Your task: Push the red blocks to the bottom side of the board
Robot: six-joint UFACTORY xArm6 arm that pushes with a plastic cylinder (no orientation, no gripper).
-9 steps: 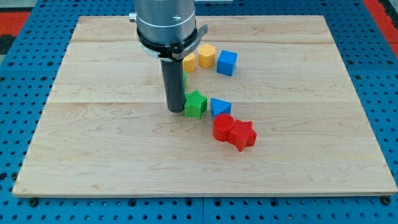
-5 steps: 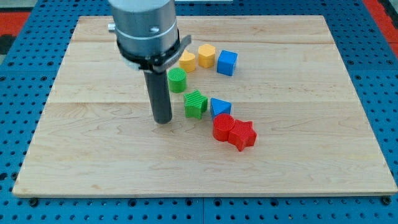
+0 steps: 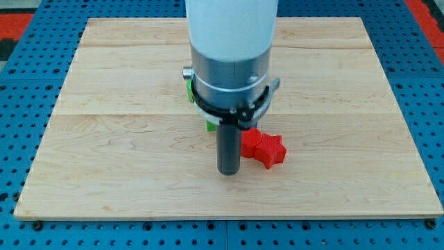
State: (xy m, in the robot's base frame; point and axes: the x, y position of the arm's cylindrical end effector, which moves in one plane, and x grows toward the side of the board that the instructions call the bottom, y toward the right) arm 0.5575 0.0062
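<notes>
Red blocks point(image 3: 263, 148) partly hidden, my tip point(image 3: 228, 171) beside

A pale wooden board point(image 3: 104, 139), its lengthwise grain and plank seams plainly visible under a smooth, low-sheen finish, lies on a blue perforated surface point(image 3: 28, 125) that looks like painted metal or plastic. Two red blocks point(image 3: 263, 148), one star-shaped, look like matt plastic with fine ribbed layers. Slivers of a green block point(image 3: 189, 89) beside the arm show the same matt plastic look. The arm's white housing point(image 3: 230, 28) appears smooth and slightly glossy; below it sits a brushed grey metal collar point(image 3: 229, 73). The dark rod is satin black down to my tip point(image 3: 228, 171).
</notes>
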